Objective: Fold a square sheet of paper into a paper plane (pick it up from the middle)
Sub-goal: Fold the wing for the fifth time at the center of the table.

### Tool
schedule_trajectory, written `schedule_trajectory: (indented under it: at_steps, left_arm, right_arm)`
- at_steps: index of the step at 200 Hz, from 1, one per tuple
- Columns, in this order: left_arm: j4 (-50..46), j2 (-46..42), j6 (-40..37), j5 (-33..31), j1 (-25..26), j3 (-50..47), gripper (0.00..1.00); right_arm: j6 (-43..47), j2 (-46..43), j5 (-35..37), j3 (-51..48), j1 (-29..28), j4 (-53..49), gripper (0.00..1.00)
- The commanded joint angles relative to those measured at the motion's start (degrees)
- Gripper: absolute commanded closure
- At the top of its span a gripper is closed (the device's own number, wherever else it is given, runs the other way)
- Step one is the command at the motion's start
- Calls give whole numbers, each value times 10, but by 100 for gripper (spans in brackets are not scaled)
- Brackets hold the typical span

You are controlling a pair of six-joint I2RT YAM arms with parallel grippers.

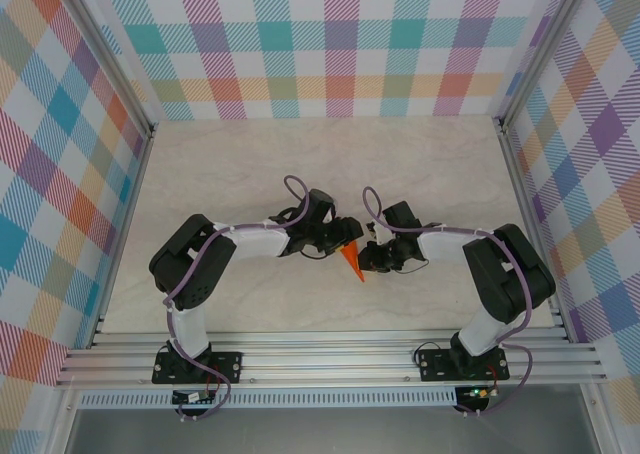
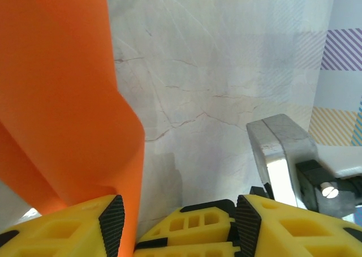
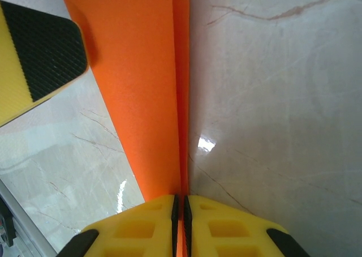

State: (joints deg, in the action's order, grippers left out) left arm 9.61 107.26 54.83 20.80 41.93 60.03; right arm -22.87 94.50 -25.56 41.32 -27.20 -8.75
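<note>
The paper plane (image 3: 147,98) is being pinched by the right gripper (image 3: 180,209). The left gripper (image 2: 180,218) is being held parted beside it.

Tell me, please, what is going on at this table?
Two robot arms are folding a bright orange sheet of paper into a plane. The right tool is shut on its folded edge. The left tool stands open, the sheet running past one of its fingers unclamped. The paper is narrowed to a pointed shape.

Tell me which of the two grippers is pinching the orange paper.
The right gripper: its yellow fingers are closed tight on the folded orange paper. The left gripper has its jaws apart, the paper only beside one finger.
</note>
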Motion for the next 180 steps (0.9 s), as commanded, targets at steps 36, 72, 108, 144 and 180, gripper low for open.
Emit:
schedule_trajectory:
  at_steps: [36,72,108,144,180]
  left_arm:
    - [15,22,3,21,4,30,41]
    - [-12,50,-6,2,3,38,46]
    - [-41,66,-7,-13,3,37,51]
    - [-51,67,-13,-18,3,36,52]
    - [-55,65,-17,-16,3,38,52]
  right_arm:
    - [11,18,16,5,2,-15,86]
    - [10,15,18,4,2,-19,86]
    - [9,2,9,3,2,-23,84]
    - [-2,-45,20,1,2,-39,81]
    - [-18,-92,11,2,2,-45,81]
